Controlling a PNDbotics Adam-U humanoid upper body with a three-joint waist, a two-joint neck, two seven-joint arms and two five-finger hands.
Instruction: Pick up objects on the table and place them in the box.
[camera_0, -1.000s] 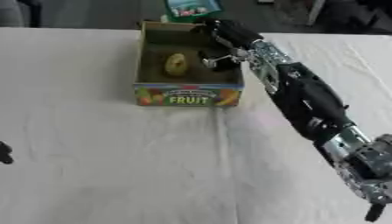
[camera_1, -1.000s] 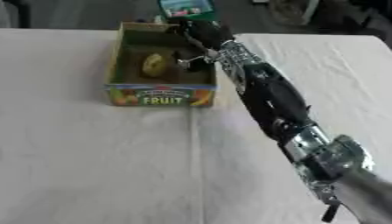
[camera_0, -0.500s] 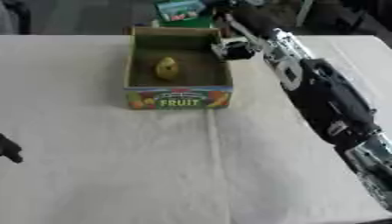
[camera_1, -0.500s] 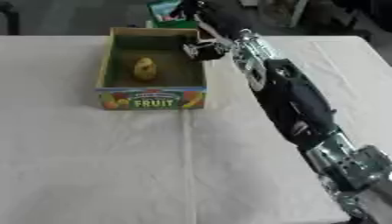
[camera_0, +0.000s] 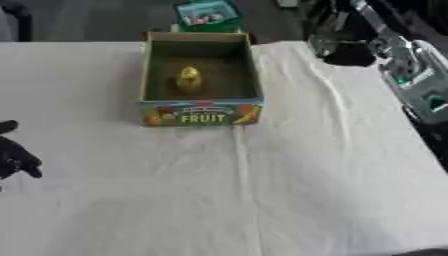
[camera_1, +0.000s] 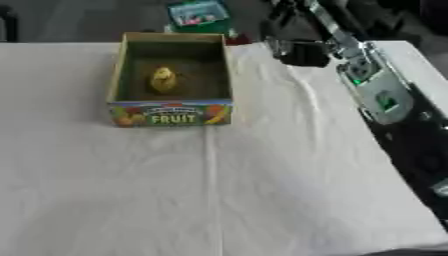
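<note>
**Yellow fruit in the box, right robot hand off past the far right corner**

Near edge: the surface (camera_0: 262, 200) is draped in a white cloth with a crease running down the middle. No loose object shows on it in either view.

Left side, low: the left robot hand (camera_0: 13, 155) shows as a dark shape at the view's edge, idle. Fingers too indistinct to read; cannot tell whether it is open or closed.

Middle distance: the box (camera_0: 199, 114), cardboard, open top, printed "FRUIT" on its near wall. Inside, toward the middle, a small yellow fruit (camera_0: 188, 79) sits upright on the box floor, clear of the walls.

Far right: the right robot hand (camera_1: 297, 50) hangs beyond the box's right wall, near the surface's far edge. It is black and silver metal; I cannot tell how far open it is, or whether it holds anything.

Beyond the surface: a green bin (camera_0: 206, 13) behind the box.

Handling judgement: the fruit looks light, rounded and smooth, likely to roll or slip. Best taken across its widest part, thumb opposite fingers, from above.
</note>
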